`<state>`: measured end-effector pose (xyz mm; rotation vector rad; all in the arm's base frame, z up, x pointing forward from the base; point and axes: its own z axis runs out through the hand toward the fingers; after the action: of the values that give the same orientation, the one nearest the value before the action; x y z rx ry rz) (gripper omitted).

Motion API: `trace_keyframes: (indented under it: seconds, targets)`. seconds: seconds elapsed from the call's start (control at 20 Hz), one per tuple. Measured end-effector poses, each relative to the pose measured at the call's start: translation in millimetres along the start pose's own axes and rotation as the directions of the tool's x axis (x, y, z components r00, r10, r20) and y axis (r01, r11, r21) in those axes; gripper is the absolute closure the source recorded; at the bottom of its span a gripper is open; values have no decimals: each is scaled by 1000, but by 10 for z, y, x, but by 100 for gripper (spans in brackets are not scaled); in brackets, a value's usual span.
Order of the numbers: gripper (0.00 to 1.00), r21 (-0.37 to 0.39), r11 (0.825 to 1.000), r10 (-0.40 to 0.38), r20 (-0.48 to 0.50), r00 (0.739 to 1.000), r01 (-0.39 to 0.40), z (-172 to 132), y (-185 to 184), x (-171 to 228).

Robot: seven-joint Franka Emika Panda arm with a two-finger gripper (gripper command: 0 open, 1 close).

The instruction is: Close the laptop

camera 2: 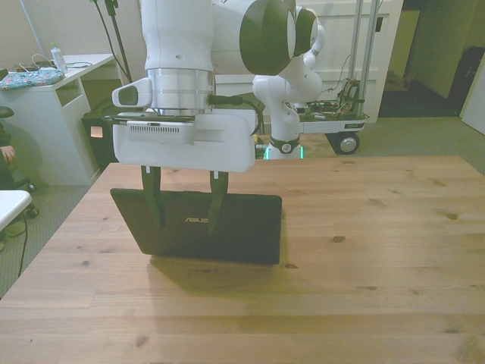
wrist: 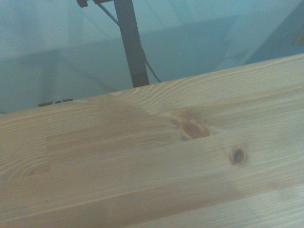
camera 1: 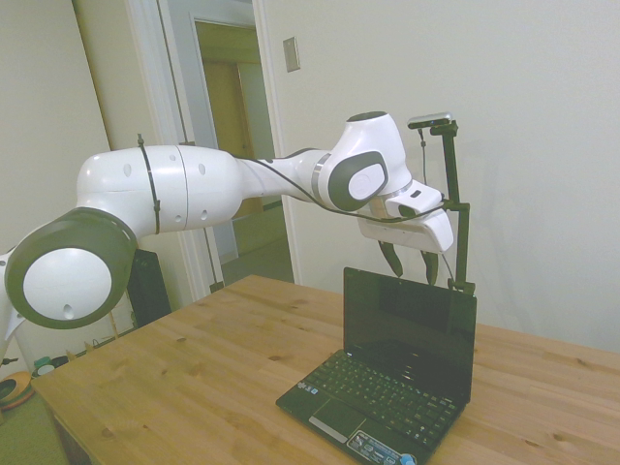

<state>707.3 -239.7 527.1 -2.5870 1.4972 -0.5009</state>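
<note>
Laptop: small black netbook (camera 1: 402, 373) with a dark glossy screen and black keyboard, standing open on the light wooden plank table (camera 2: 364, 250); lid roughly upright. In the front view the lid's back (camera 2: 198, 225) faces the camera and carries a small logo; the unit sits toward the front view's left half of the table.

Palm rest: stickers and a round blue sticker (camera 1: 408, 461) at the near edge in the side view.

Gripper: white two-finger gripper with dark fingers (camera 2: 185, 208), pointing down, fingers spread apart and holding nothing. In the front view both fingertips overlap the upper part of the lid's back; in the side view they hang at the lid's top edge (camera 1: 410, 267), on its rear side. Contact with the lid cannot be determined.

Arm: white jointed arm (camera 1: 184, 189) reaching in above the table.

Wrist view: bare wood grain with a dark knot (wrist: 237, 155); laptop not visible.

Obstructions: table surface around the laptop carries no other objects.

Surroundings: white desk (camera 2: 53, 98) at the front view's left; wheeled cart (camera 2: 341, 121) behind the table; open doorway (camera 1: 232, 145) in the side view.
</note>
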Motion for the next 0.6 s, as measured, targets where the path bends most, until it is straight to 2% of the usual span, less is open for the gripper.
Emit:
trace_keyframes:
  seconds: [0.3,0.6]
  targets:
    - [100,-17,1000,5,22,1000,-4,54,54,-34]
    - [100,-59,998,25,79,997,-20,-32,245,-116]
